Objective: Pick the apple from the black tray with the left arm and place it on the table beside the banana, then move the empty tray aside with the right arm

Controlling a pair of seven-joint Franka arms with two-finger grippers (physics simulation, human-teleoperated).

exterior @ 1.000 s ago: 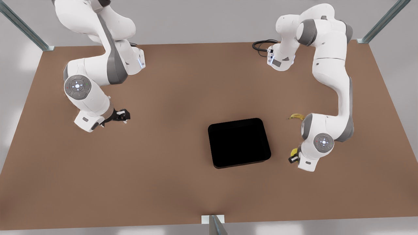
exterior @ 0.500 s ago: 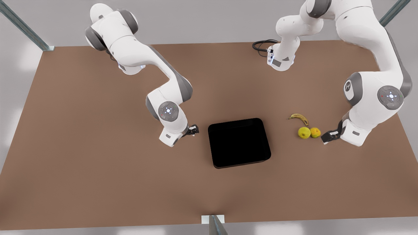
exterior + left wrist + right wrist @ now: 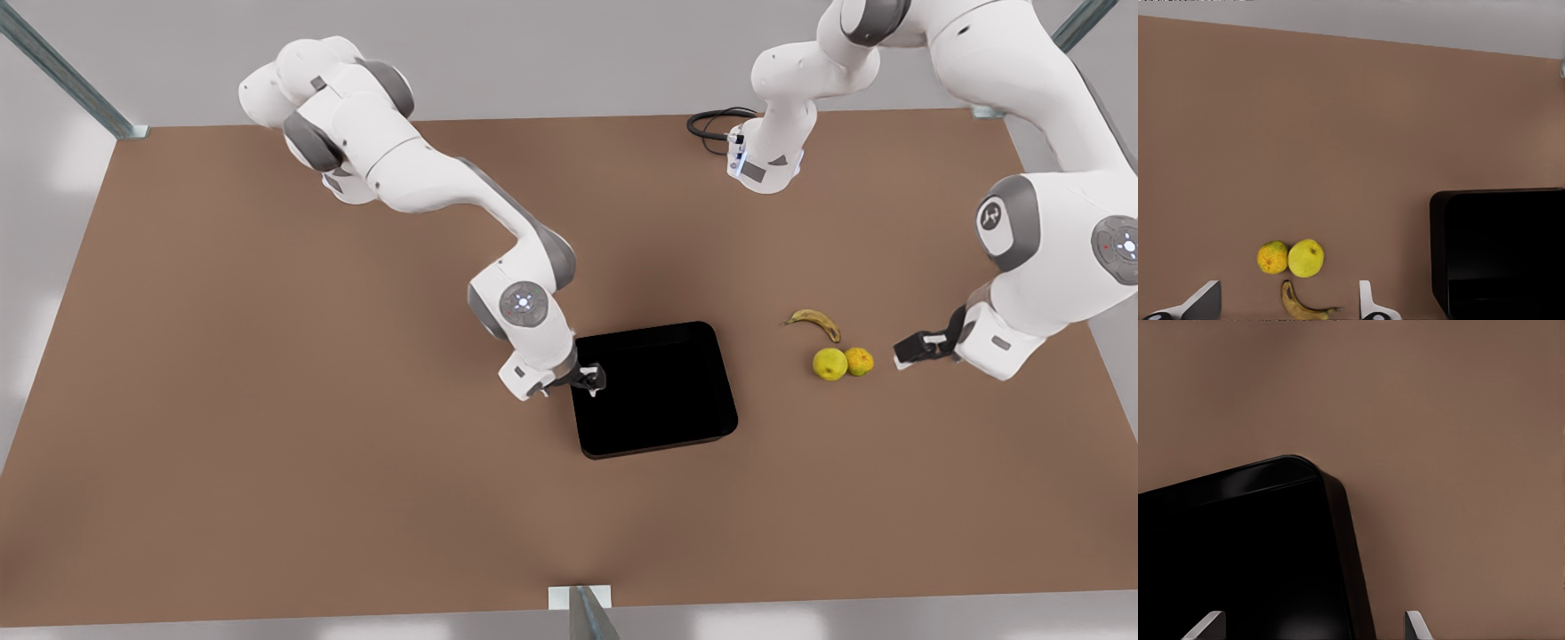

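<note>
The yellow-green apple (image 3: 829,364) (image 3: 1305,258) rests on the table (image 3: 267,400), touching a mottled orange fruit (image 3: 859,360) and just in front of the banana (image 3: 813,320) (image 3: 1301,303). My left gripper (image 3: 911,347) hovers open a short way to the front view's right of the fruit, its fingers (image 3: 1205,301) wide apart and holding nothing. The black tray (image 3: 653,388) (image 3: 1505,253) (image 3: 1238,547) lies empty. My right gripper (image 3: 591,378) is open at the tray's edge on the front view's left, near a rounded corner, with the rim between its fingers (image 3: 1208,623).
A black cable coil (image 3: 711,124) lies at the back beside one arm's base (image 3: 765,169). Metal frame posts stand at the back corners and at the front edge (image 3: 578,613). Bare brown tabletop stretches across the front view's left and front.
The left gripper set the apple down beside the orange fruit, let go and drew back to the front view's right. The right arm swung across from the left to the tray's edge.
</note>
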